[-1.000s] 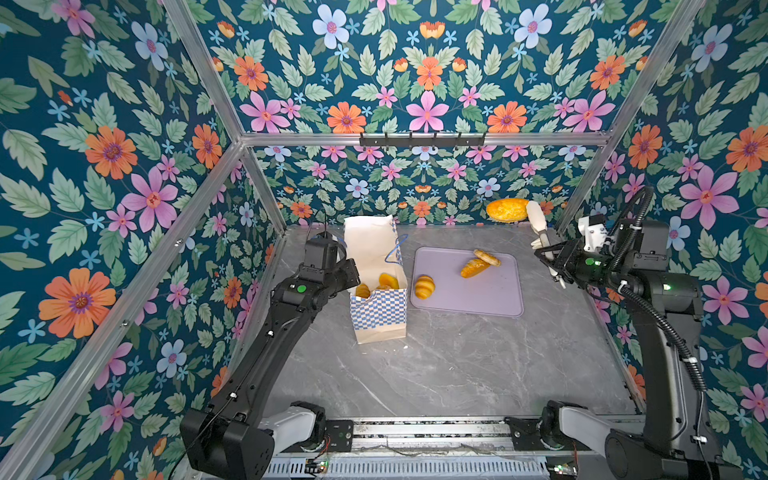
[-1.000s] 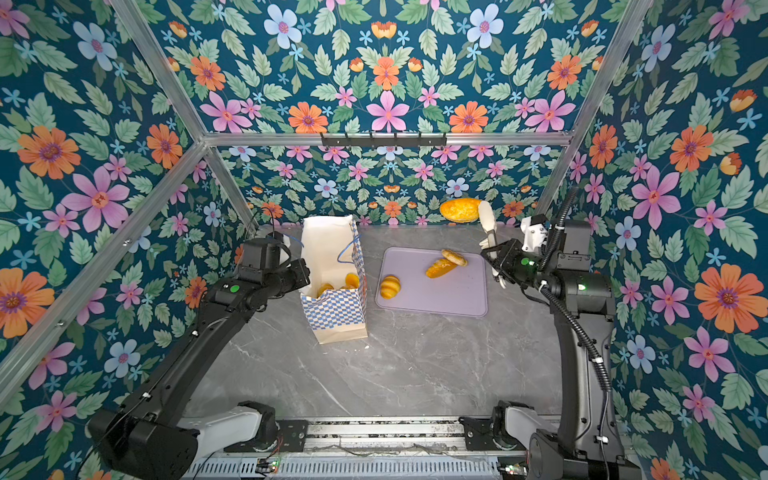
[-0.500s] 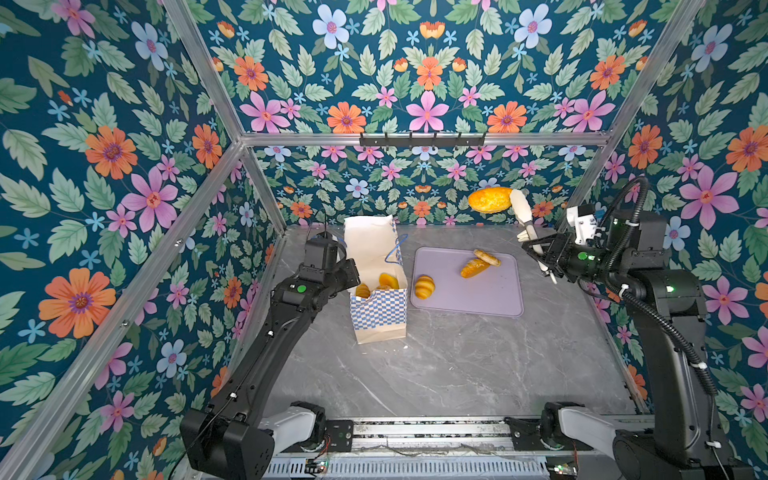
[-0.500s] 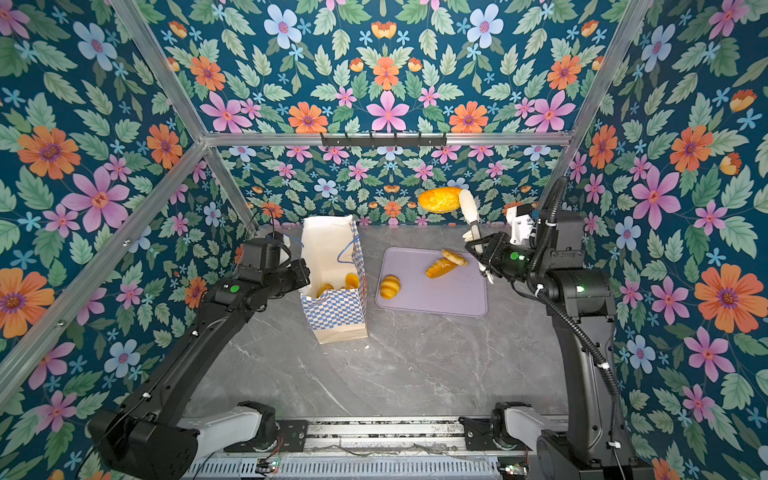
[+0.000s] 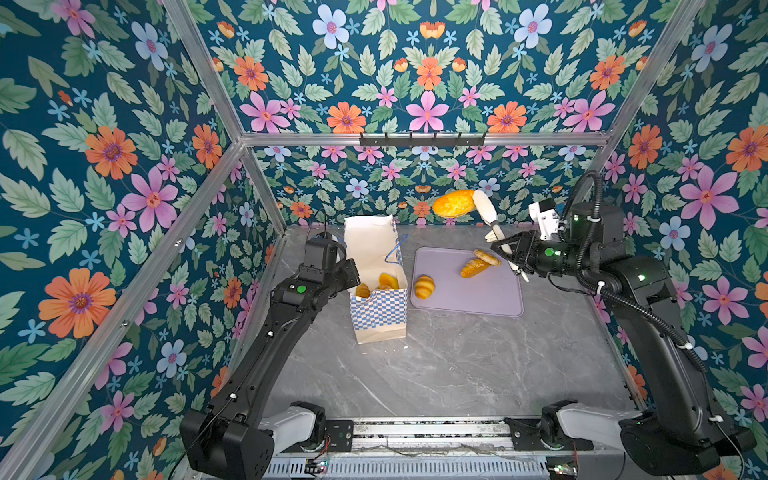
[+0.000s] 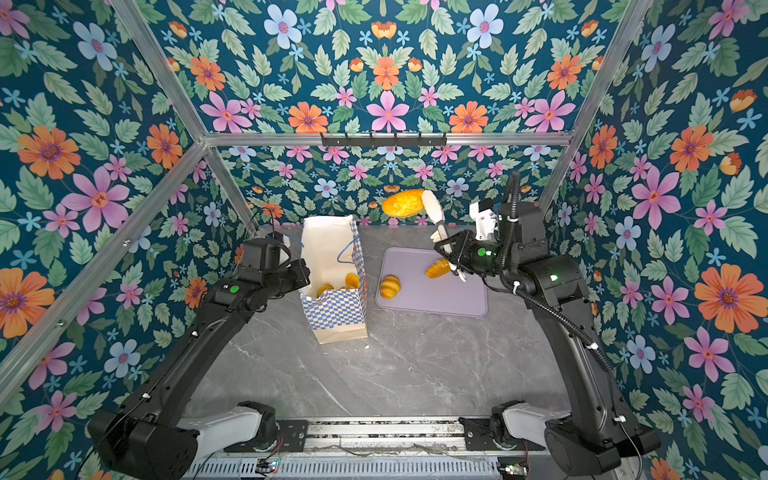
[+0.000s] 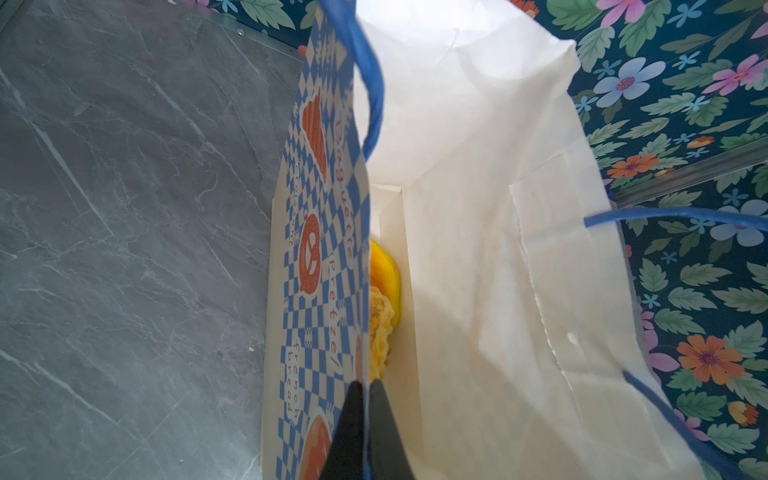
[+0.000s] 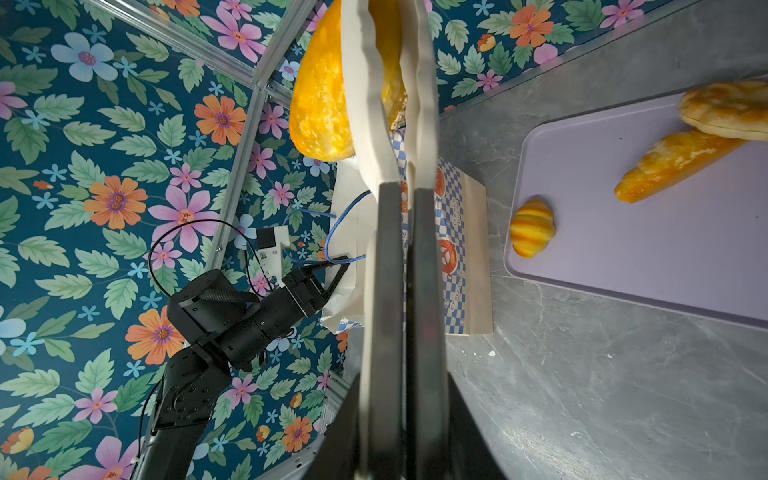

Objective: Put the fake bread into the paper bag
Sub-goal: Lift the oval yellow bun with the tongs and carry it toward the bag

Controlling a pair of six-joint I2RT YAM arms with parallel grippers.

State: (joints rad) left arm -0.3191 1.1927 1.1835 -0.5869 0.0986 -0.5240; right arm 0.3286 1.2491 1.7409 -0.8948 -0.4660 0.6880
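1. My right gripper point(image 5: 506, 249) is clamped on the handle end of cream tongs point(image 5: 484, 208). The tong tips pinch an oval bun point(image 5: 452, 203), held up in the air above the lilac tray point(image 5: 478, 297) and apart from the bag.
2. Left gripper point(image 7: 368, 386): fingers pressed together on the paper bag point(image 5: 372, 249) wall at the rim, holding the mouth open.
3. Bag upright, just left of tray. At least 2 pieces point(image 5: 388, 281) inside already.
4. On tray: ridged bun point(image 5: 424, 286), long loaf point(image 5: 473, 268), flat pastry point(image 5: 487, 257) touching the loaf.
5. Handling, my read: bun looks light, glossy & rounded, so prob slippery btwn smooth tong blades. Tips sit at one end of it, so it could pivot or slide out. A grab mid-body, across the short axis, would be safer.
6. Can't tell from the right wrist view how deep the tips bite, since the blades hide the contact.
7. Bag paper looks thin & prob buckles easily, so I'd keep the tongs off the rim.
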